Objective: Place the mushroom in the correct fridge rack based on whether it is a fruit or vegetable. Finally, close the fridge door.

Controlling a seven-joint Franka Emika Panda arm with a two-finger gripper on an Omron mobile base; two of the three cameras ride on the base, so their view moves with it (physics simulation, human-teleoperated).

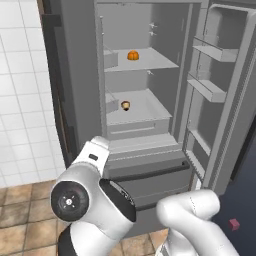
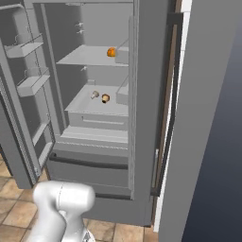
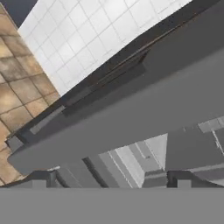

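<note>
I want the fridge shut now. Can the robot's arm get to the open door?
Probably yes. The fridge door stands wide open, nothing blocks it, and the gripper is open and empty. The mushroom already sits on the fridge rack.

A brown-capped mushroom (image 1: 125, 105) with a pale cream stem is sitting on the pale grey fridge rack (image 1: 145, 107), while a round orange fruit (image 1: 132, 55) is glowing on the upper shelf (image 1: 150, 61). White square wall tiles (image 1: 20, 95) and mottled brown floor tiles (image 1: 25, 220) are framing the grey fridge (image 1: 75, 90).
</note>
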